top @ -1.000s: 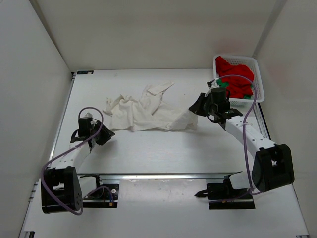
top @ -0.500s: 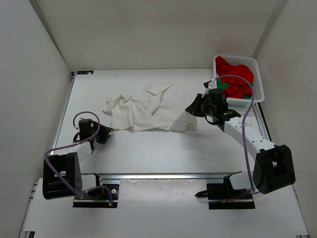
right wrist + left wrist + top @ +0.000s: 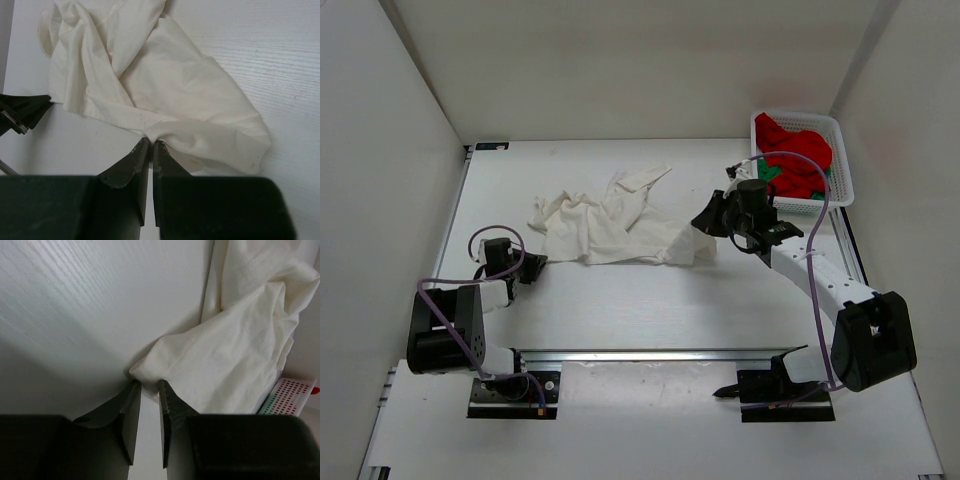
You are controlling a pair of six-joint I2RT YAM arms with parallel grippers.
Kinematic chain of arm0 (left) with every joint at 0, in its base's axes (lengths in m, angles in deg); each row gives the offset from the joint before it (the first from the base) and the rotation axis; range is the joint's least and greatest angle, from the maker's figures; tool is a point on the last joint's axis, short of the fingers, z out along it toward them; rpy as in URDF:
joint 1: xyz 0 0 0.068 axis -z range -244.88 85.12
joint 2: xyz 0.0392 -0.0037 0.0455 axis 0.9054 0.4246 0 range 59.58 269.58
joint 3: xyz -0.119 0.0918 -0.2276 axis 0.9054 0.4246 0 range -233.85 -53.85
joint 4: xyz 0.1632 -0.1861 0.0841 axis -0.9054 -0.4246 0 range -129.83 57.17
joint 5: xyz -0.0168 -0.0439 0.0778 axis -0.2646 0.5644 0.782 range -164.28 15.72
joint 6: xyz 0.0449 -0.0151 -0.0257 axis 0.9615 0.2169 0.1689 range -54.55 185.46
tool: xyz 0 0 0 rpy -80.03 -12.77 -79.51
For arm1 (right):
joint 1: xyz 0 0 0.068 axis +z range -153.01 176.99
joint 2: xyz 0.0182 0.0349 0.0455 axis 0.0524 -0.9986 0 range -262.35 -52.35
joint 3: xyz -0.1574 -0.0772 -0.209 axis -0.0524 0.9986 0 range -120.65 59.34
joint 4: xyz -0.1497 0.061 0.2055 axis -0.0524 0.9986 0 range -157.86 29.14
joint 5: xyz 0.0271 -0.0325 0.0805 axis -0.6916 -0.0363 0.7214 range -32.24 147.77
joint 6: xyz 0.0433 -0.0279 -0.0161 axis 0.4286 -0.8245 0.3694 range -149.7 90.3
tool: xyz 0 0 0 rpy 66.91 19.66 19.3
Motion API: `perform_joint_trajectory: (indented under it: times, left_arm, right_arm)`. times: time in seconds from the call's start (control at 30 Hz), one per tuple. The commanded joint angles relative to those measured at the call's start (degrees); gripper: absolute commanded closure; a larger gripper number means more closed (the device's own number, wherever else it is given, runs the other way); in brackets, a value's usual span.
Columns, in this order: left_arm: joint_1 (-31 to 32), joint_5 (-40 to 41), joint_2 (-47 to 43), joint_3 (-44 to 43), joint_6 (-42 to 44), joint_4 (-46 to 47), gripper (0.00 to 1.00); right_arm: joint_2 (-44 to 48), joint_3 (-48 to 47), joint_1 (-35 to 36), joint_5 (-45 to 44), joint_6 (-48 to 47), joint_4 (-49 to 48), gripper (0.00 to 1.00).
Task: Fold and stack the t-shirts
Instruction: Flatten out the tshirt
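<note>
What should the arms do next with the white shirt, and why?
Probably close the left fingers on the corner of the white shirt: it lies right at their tips with a gap showing, while the right fingers look pinched on its opposite edge.

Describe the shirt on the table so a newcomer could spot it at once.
Start at the white table, then look left of the lattice basket in its far right corner. The white t-shirt lies crumpled and spread out mid-table. It is the only shirt outside the basket; the red t-shirt is bunched inside it.
</note>
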Motion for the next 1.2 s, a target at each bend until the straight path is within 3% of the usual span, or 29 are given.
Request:
perform_joint_trajectory:
  times: [0.0, 0.13, 0.3, 0.43, 0.57, 0.73, 0.87, 0.93, 0.97, 1.03, 1.07, 1.1, 1.13, 1.17]
  left_arm:
    - [-0.5, 1.6, 1.9, -0.6, -2.0, 3.3, 0.75]
    - [0.2, 2.0, 1.7, -3.1, -0.9, 3.2, 1.00]
    - [1.8, -0.2, -4.7, -8.6, 7.6, -1.2, 1.00]
    - [4.7, -3.0, -11.7, -19.3, 17.7, -11.1, 1.00]
    - [6.8, -6.7, -15.9, -35.0, 24.7, -23.1, 1.00]
    - [3.3, -12.7, -17.3, -51.6, 27.5, -30.7, 1.00]
    - [-1.6, -18.6, -16.5, -62.8, 24.5, -33.6, 1.00]
    - [-4.6, -23.3, -15.1, -66.0, 21.0, -31.6, 1.00]
    - [-6.1, -25.2, -14.5, -66.8, 18.7, -30.8, 1.00]
    - [-7.6, -25.0, -13.4, -68.4, 18.0, -31.3, 1.00]
    - [-7.4, -23.4, -13.5, -68.7, 18.9, -32.4, 1.00]
    - [-7.2, -20.1, -13.1, -68.0, 20.8, -33.3, 1.00]
    - [-6.4, -17.0, -12.9, -67.8, 22.5, -34.0, 1.00]
    - [-6.2, -16.1, -11.8, -66.7, 23.4, -34.2, 1.00]
  right_arm:
    - [1.1, -1.1, 0.3, -0.9, -1.2, -1.4, 1.00]
    - [1.3, -1.3, 0.5, -1.8, -1.4, -0.3, 1.00]
    - [5.0, -1.9, -0.2, -5.2, -1.6, 2.7, 1.00]
    - [11.3, -5.5, -1.9, -9.5, -3.3, 9.4, 1.00]
    - [15.8, -17.4, -1.3, -17.2, -5.9, 18.8, 1.00]
    - [13.9, -38.3, 5.9, -30.4, -10.6, 30.0, 1.00]
    - [7.8, -62.2, 19.1, -43.2, -17.1, 35.6, 0.99]
    - [2.8, -69.8, 27.8, -50.1, -20.7, 36.1, 1.00]
    - [1.6, -73.6, 28.4, -51.5, -22.8, 35.8, 0.99]
    - [-3.4, -78.8, 20.1, -44.0, -21.5, 37.5, 1.00]
    - [-4.2, -79.6, 11.1, -34.4, -19.2, 38.9, 1.00]
    - [-5.6, -77.2, 1.9, -23.3, -16.2, 38.7, 1.00]
    - [-5.8, -72.8, -1.9, -13.4, -14.1, 36.4, 1.00]
    - [-6.7, -71.3, -6.3, -9.8, -14.2, 35.5, 1.00]
